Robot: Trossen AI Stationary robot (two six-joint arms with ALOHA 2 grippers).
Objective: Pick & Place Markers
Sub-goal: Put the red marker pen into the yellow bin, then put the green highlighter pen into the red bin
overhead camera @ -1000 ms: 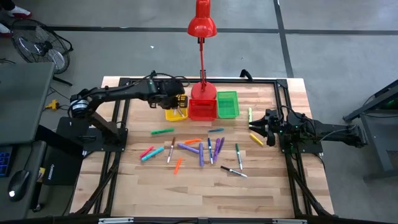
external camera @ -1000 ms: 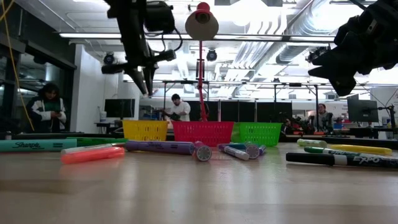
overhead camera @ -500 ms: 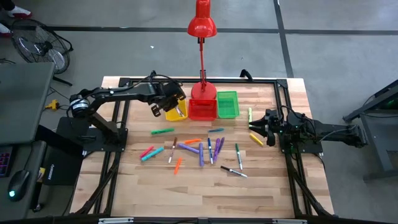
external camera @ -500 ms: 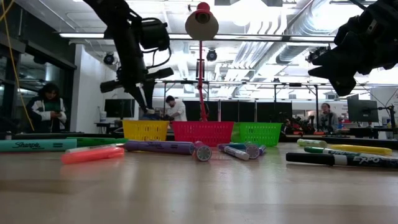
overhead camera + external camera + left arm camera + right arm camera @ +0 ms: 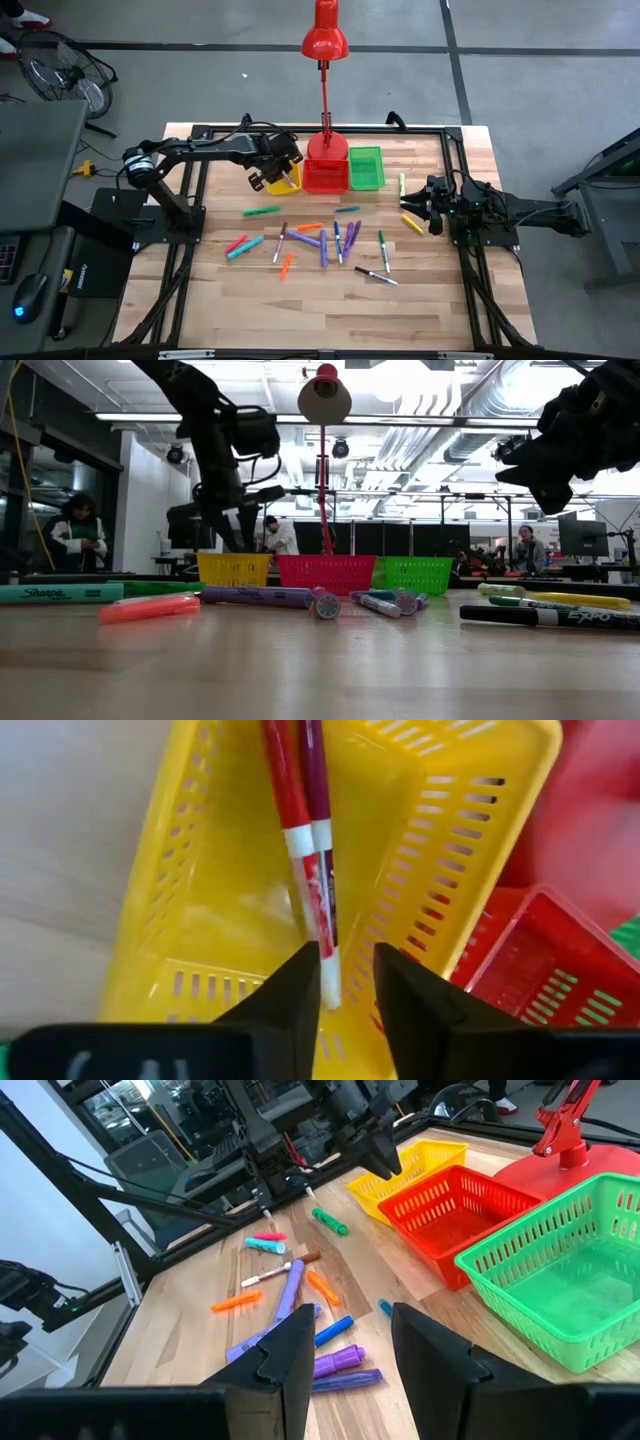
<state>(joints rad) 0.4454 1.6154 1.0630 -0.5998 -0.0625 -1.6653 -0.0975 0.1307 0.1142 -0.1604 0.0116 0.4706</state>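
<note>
Markers: two in yellow bin, most remain on worktop. Left tool over bin, parted, empty. Right tool waiting right, open, empty.

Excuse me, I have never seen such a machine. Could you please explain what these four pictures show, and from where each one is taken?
This is a robot with two dark arms at a pale wooden table, sorting markers. One picture looks straight down, one looks level across the table top, and two come from cameras on the wrists.

The left end effector is over the yellow slotted plastic bin. Its fingers are parted, with the end of a red and a purple marker between them; both lie inside the bin.

The right end effector hangs open and empty at the table's right side.

Beside the yellow bin stand a red plastic bin and a green plastic bin. Many colourful capped markers lie scattered on the table. Behind stands a red desk lamp.
</note>
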